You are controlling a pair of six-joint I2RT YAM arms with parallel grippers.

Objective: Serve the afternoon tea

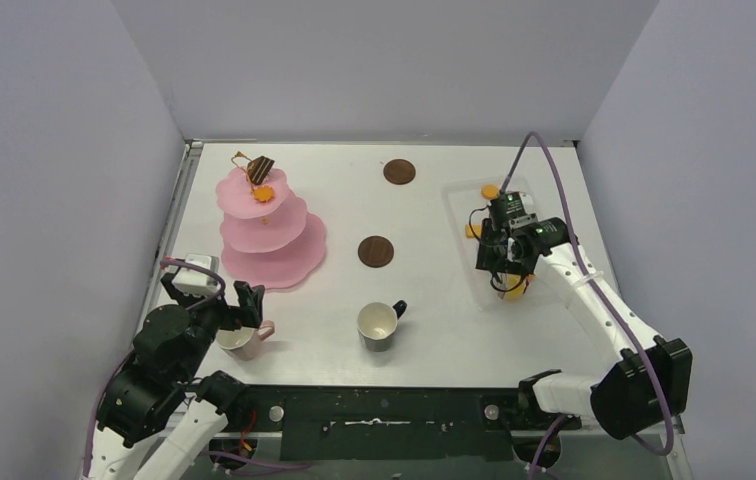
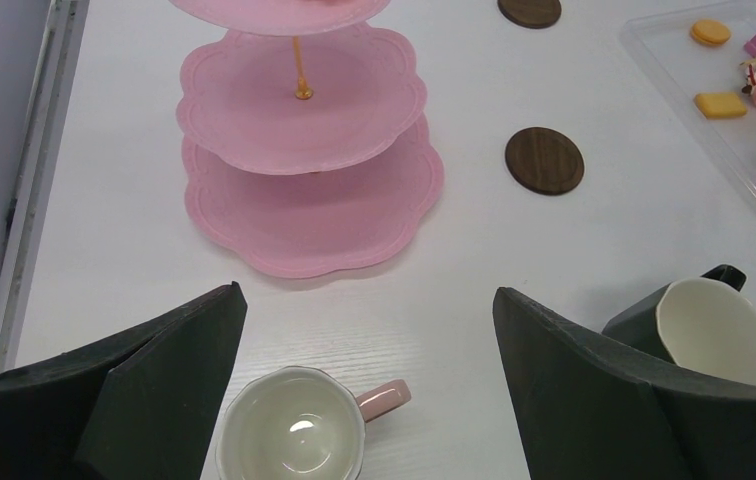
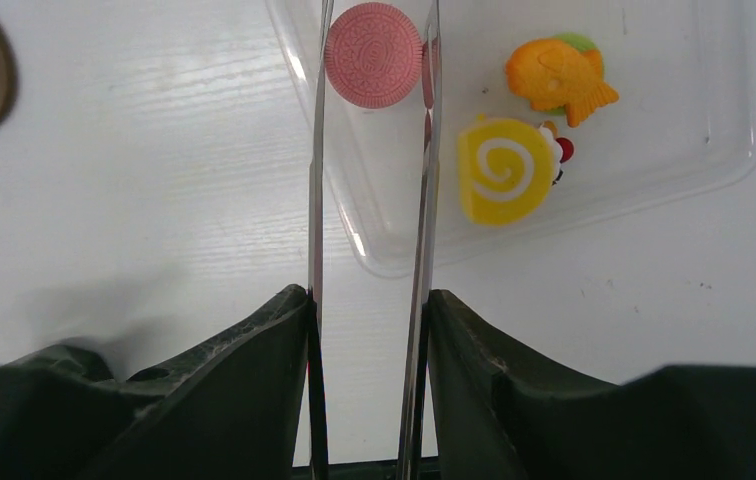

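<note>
The pink three-tier stand [image 1: 272,225] [image 2: 304,140] stands at the left, with a brown cake slice [image 1: 260,168] and an orange pastry [image 1: 263,194] on its top tier. My left gripper [image 2: 366,295] [image 1: 239,312] hangs open above the pink mug [image 2: 294,430] [image 1: 244,340], not touching it. The black mug [image 1: 380,326] [image 2: 709,330] stands to the right. Two brown coasters [image 1: 375,251] [image 1: 399,171] lie bare mid-table. My right gripper [image 3: 369,300] [image 1: 499,265] is shut on the metal tongs [image 3: 317,200], whose tips flank a pink round cookie [image 3: 374,55] over the tray's corner.
The clear plastic tray [image 3: 654,190] [image 1: 464,200] at the right holds a yellow roll cake [image 3: 504,170] and an orange fish pastry [image 3: 559,80]; the left wrist view shows more pastries, such as an orange macaron [image 2: 710,32]. Grey walls close in the table on three sides.
</note>
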